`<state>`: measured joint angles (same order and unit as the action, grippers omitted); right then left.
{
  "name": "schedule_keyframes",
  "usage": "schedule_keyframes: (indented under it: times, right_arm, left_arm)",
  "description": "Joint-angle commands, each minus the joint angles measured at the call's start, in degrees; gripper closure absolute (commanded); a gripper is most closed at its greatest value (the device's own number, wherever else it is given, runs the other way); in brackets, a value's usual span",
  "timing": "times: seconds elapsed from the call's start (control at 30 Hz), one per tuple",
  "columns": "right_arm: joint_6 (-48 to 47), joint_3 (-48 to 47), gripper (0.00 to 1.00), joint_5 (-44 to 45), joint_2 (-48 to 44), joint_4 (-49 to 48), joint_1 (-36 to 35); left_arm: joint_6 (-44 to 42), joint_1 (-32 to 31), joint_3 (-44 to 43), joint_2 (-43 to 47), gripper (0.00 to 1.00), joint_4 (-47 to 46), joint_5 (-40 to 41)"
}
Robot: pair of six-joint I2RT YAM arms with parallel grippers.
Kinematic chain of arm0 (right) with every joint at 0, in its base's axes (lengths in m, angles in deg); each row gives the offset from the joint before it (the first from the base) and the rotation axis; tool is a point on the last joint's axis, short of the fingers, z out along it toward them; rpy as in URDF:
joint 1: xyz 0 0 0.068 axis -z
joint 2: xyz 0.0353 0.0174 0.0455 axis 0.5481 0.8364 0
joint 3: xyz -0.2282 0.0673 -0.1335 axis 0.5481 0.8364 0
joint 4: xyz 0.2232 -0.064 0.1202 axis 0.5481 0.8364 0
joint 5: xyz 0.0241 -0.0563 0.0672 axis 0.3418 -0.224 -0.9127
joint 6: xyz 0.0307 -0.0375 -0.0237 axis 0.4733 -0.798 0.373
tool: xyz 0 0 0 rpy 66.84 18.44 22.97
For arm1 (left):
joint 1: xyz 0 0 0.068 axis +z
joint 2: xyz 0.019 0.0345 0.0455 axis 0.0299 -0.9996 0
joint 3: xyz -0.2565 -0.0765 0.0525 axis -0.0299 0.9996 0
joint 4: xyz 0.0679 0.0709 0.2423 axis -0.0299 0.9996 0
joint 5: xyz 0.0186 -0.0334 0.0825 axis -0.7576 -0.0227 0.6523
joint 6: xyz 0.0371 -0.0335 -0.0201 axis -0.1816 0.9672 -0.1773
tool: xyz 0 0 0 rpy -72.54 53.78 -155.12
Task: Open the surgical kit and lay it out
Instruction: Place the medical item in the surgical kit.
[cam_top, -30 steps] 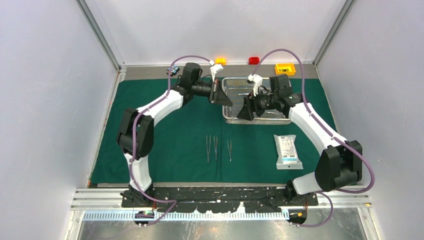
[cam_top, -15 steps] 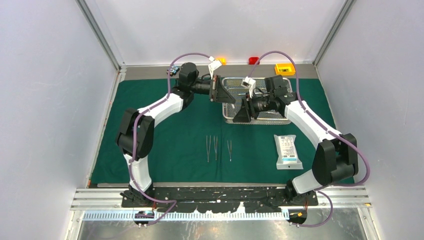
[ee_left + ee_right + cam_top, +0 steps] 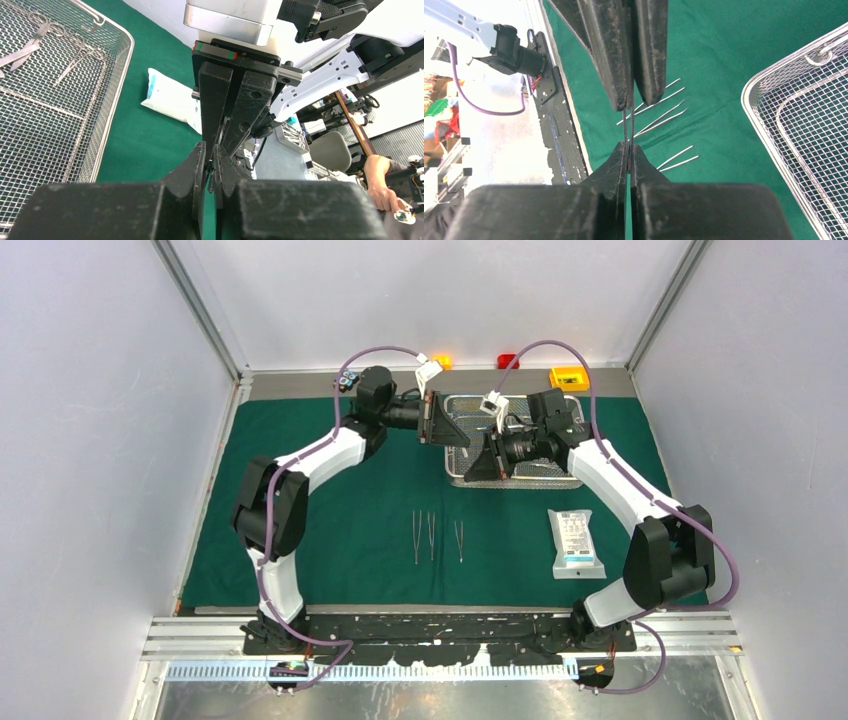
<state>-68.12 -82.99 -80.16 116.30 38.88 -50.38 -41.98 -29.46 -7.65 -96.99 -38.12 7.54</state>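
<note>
The dark green drape [image 3: 340, 540] covers the table, with the steel mesh tray [image 3: 540, 483] at its back right. Ring-handled forceps [image 3: 80, 55] lie inside the tray [image 3: 117, 80]. My two grippers meet tip to tip above the tray's left edge. A thin pair of tweezers [image 3: 628, 127] spans the short gap between them. My right gripper [image 3: 629, 149] is shut on one end; my left gripper [image 3: 212, 162] pinches the other, its jaws almost touching. Three pairs of tweezers [image 3: 431, 535] lie side by side on the drape. The flat white pouch [image 3: 576, 542] lies at the front right.
A yellow box [image 3: 569, 377], a red block [image 3: 508, 361] and an orange block [image 3: 441, 362] sit on the bare strip behind the drape. A small dark object [image 3: 345, 382] lies at the back left. Grey walls close in both sides.
My right gripper has shifted slightly left beside the left gripper and has shut on the tweezers there. The left arm has barely moved.
</note>
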Motion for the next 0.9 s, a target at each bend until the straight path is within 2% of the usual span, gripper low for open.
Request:
schedule_keyframes:
  times: [0.0, 0.1, 0.17, 0.37, 0.5, 0.67, 0.87]
  right_arm:
    - [0.67, -3.39, 0.99, -0.01, -0.98, -1.29, -0.33]
    - [0.98, -3.34, 0.99, 4.69, -1.95, -1.39, -0.36]
    - [1.67, -3.10, 0.99, 12.62, -2.67, -2.00, -1.02]
    - [0.99, -3.33, 0.99, 38.02, -2.74, -2.56, -7.54]
    - [1.51, -5.12, 0.99, 46.28, -0.20, -1.70, -9.98]
    - [1.90, -5.91, 0.99, 49.19, 0.98, -1.64, -11.85]
    - [1.73, -6.52, 0.99, 51.03, 2.42, -1.19, -12.99]
  left_arm:
    - [-5.46, 0.09, -1.25, 0.60, 0.87, 6.55, 1.95]
    - [-10.63, 0.77, -2.12, 1.07, 0.68, 14.65, 6.58]
    - [-12.76, 1.53, -2.79, 1.59, 0.55, 19.13, 10.14]
    - [-10.44, 2.08, -5.92, 1.79, 0.41, 27.08, 18.02]
    - [-8.37, 1.94, -8.45, 1.30, 0.27, 30.71, 21.11]
    - [-9.11, 1.84, -10.35, 0.01, 0.22, 35.00, 24.46]
    - [-8.39, 0.68, -12.85, -2.41, 0.23, 36.04, 24.55]
